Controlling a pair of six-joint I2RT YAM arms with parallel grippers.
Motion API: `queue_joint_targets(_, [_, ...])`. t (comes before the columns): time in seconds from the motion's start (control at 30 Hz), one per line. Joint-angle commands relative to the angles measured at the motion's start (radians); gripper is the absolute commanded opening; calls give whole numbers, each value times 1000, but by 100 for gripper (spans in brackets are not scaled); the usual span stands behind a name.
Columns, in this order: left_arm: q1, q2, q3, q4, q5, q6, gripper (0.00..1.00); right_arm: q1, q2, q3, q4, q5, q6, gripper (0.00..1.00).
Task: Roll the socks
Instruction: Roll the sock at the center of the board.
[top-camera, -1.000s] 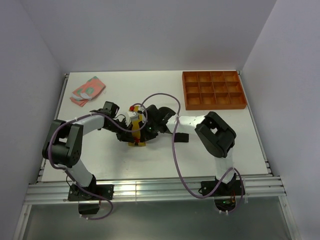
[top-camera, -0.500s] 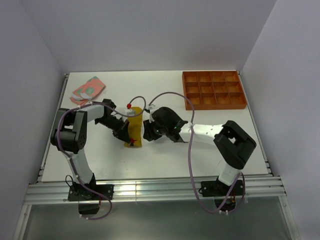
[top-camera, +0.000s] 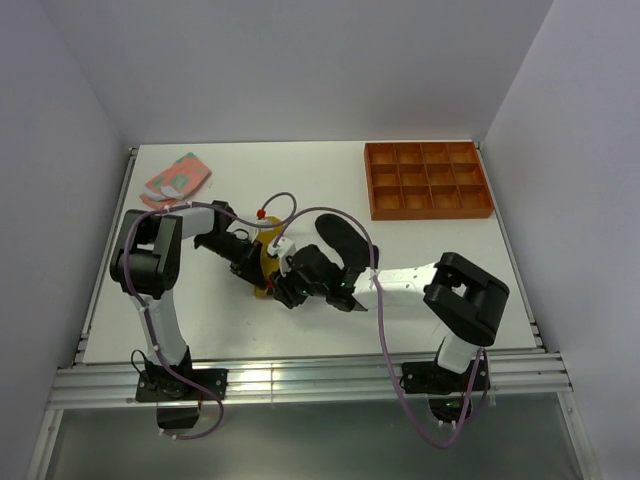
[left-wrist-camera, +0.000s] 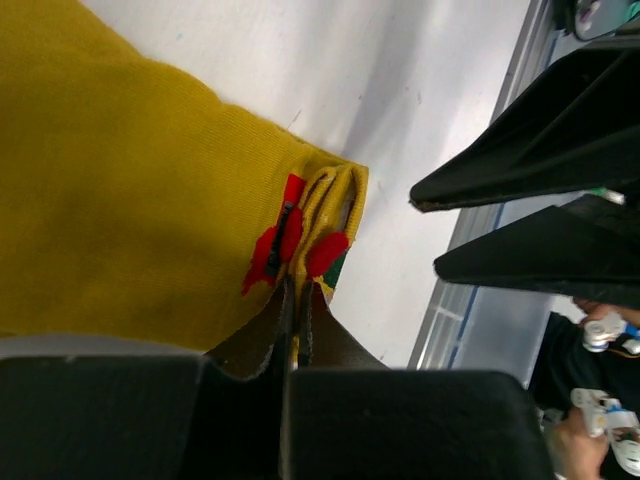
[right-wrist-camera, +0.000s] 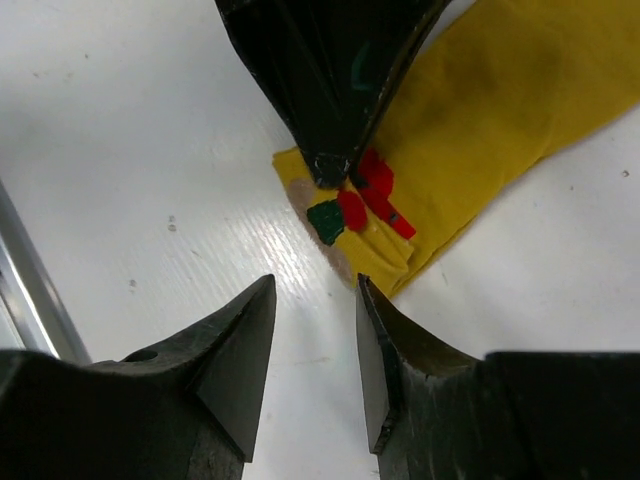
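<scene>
Showing mustard-yellow sock (left-wrist-camera: 130, 200), red tag (left-wrist-camera: 275, 245) at corner, edge possibly folded double.

Mustard-yellow fabric sock (left-wrist-camera: 120, 200) with red tag: flat, mid-table; plain black sock (top-camera: 340, 236) just right of it; pink green-patched sock (top-camera: 176, 180), far-left corner.

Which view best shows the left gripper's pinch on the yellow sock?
Left wrist: the left gripper is shut on the yellow sock at its corner. Right wrist shows this head-on; top external mostly hides it.
</scene>
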Motion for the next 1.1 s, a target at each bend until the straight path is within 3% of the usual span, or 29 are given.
queue_joint_targets(0.0, [-33,21,26,37,67,-63,0,11,-50,-7,71,22,-67,46])
queue_joint_targets(0.2, [-92,38,40,94,61,-144,0,45,-37,10,22,63,-122,47])
queue_joint_targets(0.43, [-94,73,47,74,54,-140,0,80,-11,27,-15,92,-184,49])
queue_joint_targets(0.8, [-77,159,141,-136,40,-23,0,86,62,78,-46,149,-238,53])
queue_joint_targets(1.07, [-73,211,182,-200,17,9,0,100,92,82,-63,173,-250,53])
